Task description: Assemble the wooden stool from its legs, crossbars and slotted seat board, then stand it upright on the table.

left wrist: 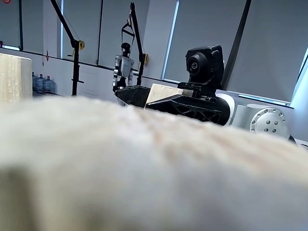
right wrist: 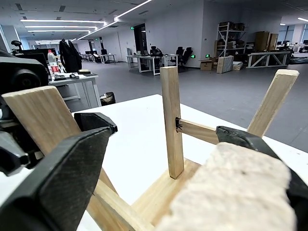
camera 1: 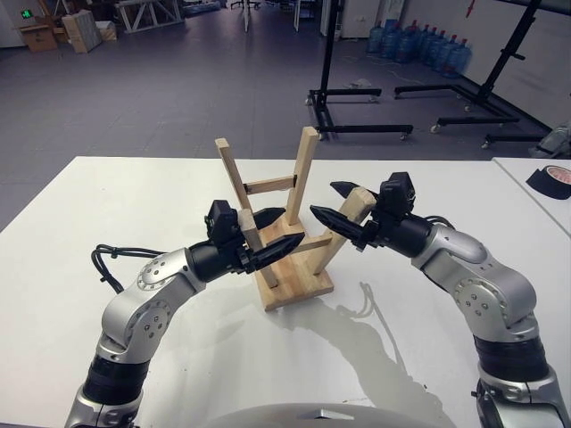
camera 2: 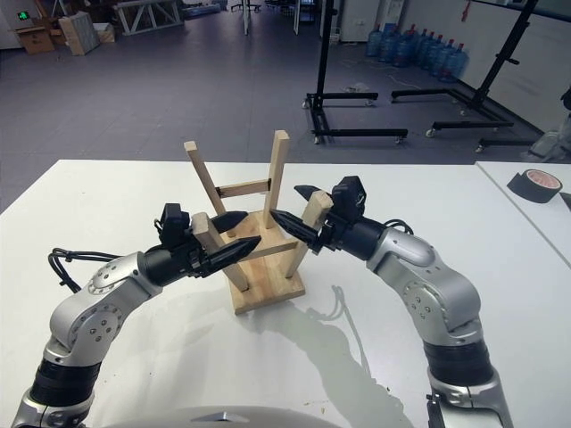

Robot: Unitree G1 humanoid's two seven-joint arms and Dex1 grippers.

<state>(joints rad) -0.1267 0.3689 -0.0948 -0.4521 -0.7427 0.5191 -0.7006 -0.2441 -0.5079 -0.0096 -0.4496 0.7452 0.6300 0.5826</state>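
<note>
Since you cannot tell whether the left gripper (camera 1: 273, 233) or right gripper (camera 1: 335, 203) truly clamps the upturned stool (camera 1: 300, 283), flipping it could let it slip and topple.

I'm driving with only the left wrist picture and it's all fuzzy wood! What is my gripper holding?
Observer: Your left gripper is closed around the near left leg of the stool.
Operator: Is the stool standing the right way up?
Observer: No, it's upside down. The seat board rests on the table and all four legs point up.
Operator: What is the other arm grabbing?
Observer: The right gripper is open around the top of the near right leg.
</note>
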